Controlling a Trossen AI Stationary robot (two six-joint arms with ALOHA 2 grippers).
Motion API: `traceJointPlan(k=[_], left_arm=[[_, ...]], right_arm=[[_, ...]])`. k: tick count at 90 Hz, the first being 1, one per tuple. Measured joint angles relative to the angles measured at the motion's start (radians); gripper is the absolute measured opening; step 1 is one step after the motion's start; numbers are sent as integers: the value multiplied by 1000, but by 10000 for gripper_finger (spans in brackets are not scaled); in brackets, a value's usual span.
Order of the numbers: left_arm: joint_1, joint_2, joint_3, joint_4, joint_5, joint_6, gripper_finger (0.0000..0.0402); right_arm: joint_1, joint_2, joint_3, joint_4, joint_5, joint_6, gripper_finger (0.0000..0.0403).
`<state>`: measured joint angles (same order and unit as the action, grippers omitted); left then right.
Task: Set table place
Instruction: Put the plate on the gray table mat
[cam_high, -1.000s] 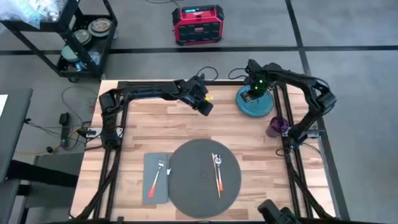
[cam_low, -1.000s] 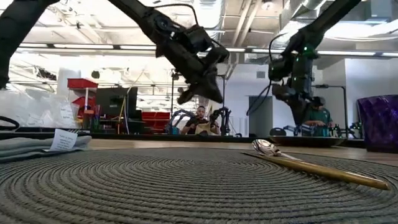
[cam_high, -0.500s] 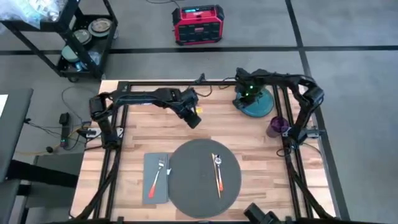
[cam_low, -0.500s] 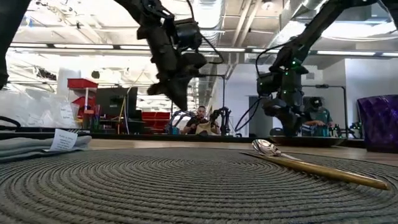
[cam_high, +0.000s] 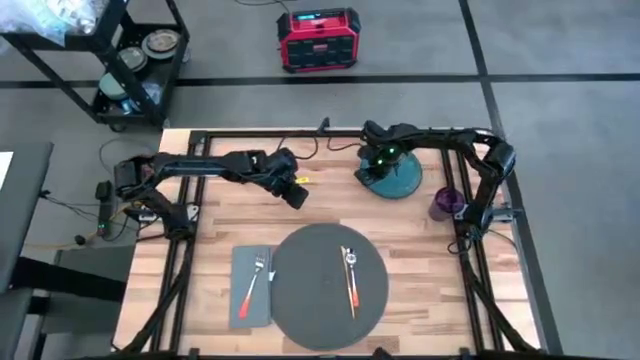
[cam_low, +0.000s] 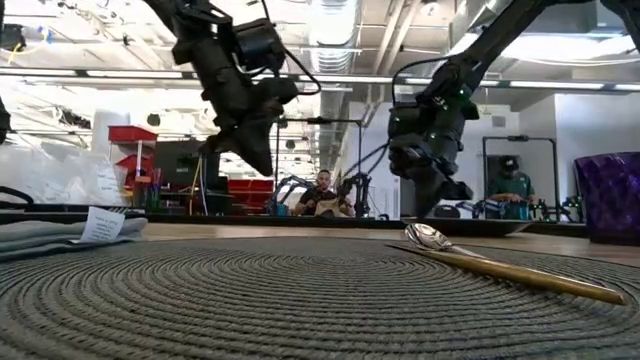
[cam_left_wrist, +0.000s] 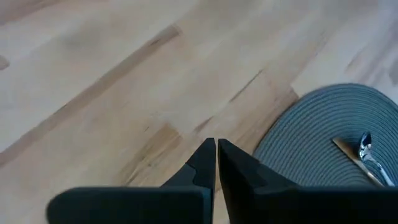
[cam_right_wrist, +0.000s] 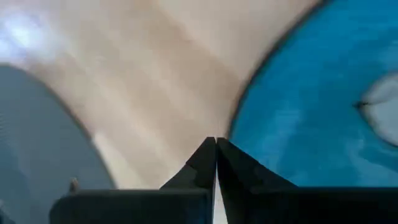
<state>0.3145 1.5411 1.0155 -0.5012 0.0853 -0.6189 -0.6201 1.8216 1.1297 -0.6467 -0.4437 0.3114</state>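
Note:
The round dark grey placemat (cam_high: 330, 285) lies at the table's near middle, with a gold-handled spoon (cam_high: 350, 280) on it. A teal plate (cam_high: 400, 180) sits at the far right of the light wood table (cam_high: 230, 215). My right gripper (cam_high: 372, 172) is at the plate's left rim, fingers shut. My left gripper (cam_high: 295, 192) hangs shut above bare wood, beyond the placemat's far left, touching nothing. A fork (cam_high: 252, 283) rests on the grey napkin (cam_high: 250, 300) left of the placemat. My right gripper meets the teal plate at its left rim (cam_right_wrist: 239, 134), coming from above and slanting from the table's left. The fingertips (cam_right_wrist: 205, 155) cover the place of contact, so the kind of hold does not show. I cannot tell whether the plate is lifted clear.
A purple cup (cam_high: 445, 203) stands near the table's right edge, close to the plate. The black frame (cam_high: 195, 190) runs along the table's sides and far edge. Bare wood lies between the plate and the placemat.
My right gripper has gone toward the table's left and near edges, and the teal plate has shifted with it the same way. My left gripper has also moved left and toward the near edge, staying shut.

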Motion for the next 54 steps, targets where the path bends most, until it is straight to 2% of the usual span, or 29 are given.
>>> traceJointPlan(k=[13, 22, 39, 47, 54], left_arm=[[0, -3, -7, 1, 0, -8, 0], [0, -3, -7, 2, 0, -14, 0], [-9, -3, -7, 6, 0, -15, 0], [-19, -3, -7, 20, 0, -10, 0], [-25, -3, -7, 23, 0, -6, 0]], right_arm=[[49, 0, 0, 77, -40, 54, 0], [62, -17, 0, 80, 83, 78, 0], [-30, -36, 0, 37, 210, 75, 0], [-78, -36, 0, 10, 220, 58, 0], [-108, -35, 0, -47, 273, 57, 0]])
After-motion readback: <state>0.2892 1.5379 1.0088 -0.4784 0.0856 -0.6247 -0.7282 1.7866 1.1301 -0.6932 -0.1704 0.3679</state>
